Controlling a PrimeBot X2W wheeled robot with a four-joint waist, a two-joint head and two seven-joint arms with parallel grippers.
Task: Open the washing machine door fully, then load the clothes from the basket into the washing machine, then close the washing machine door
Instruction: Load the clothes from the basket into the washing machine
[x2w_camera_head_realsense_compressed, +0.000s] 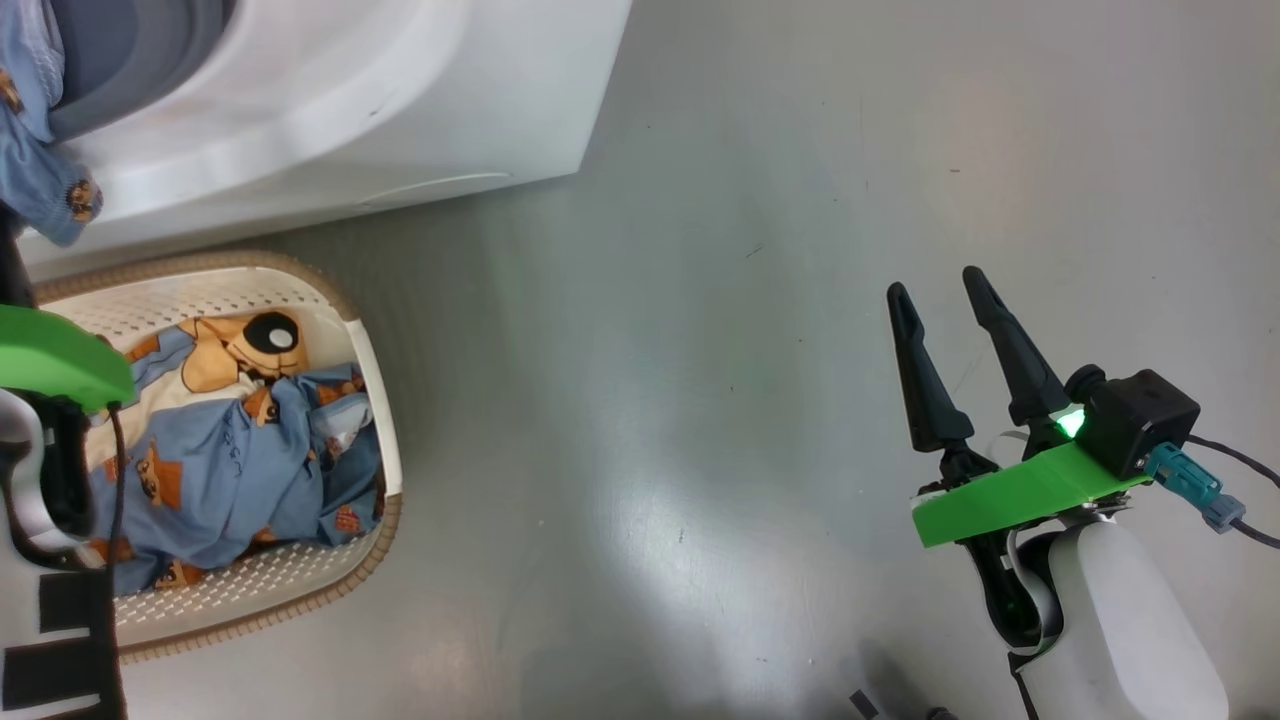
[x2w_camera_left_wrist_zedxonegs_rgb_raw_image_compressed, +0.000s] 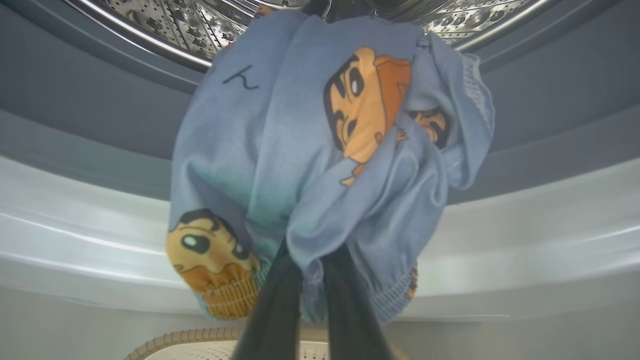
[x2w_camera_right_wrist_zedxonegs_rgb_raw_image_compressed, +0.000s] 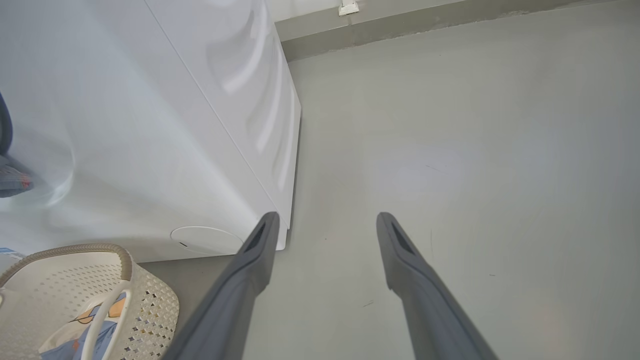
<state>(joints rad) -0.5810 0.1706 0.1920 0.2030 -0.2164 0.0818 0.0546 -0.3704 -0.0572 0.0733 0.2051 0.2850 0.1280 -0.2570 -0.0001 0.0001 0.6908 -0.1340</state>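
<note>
My left gripper (x2w_camera_left_wrist_zedxonegs_rgb_raw_image_compressed: 312, 260) is shut on a light blue garment (x2w_camera_left_wrist_zedxonegs_rgb_raw_image_compressed: 300, 150) with orange cartoon prints. The bundle hangs in front of the washing machine (x2w_camera_head_realsense_compressed: 400, 100) opening, just below the steel drum (x2w_camera_left_wrist_zedxonegs_rgb_raw_image_compressed: 165, 20) and grey gasket (x2w_camera_left_wrist_zedxonegs_rgb_raw_image_compressed: 75, 100). In the head view the same garment (x2w_camera_head_realsense_compressed: 30, 150) dangles at the machine's mouth, above the basket (x2w_camera_head_realsense_compressed: 375, 380). More clothes (x2w_camera_head_realsense_compressed: 220, 450), blue and cream, lie in the basket. My right gripper (x2w_camera_head_realsense_compressed: 936, 282) hangs open over bare floor, well to the right, holding nothing. The washing machine door is out of view.
The basket (x2w_camera_right_wrist_zedxonegs_rgb_raw_image_compressed: 150, 300) stands on the grey floor right against the washing machine's white front (x2w_camera_right_wrist_zedxonegs_rgb_raw_image_compressed: 125, 125), near its small round flap (x2w_camera_right_wrist_zedxonegs_rgb_raw_image_compressed: 205, 239). Open floor stretches to the right, under my right gripper (x2w_camera_right_wrist_zedxonegs_rgb_raw_image_compressed: 326, 216), up to a wall at the back.
</note>
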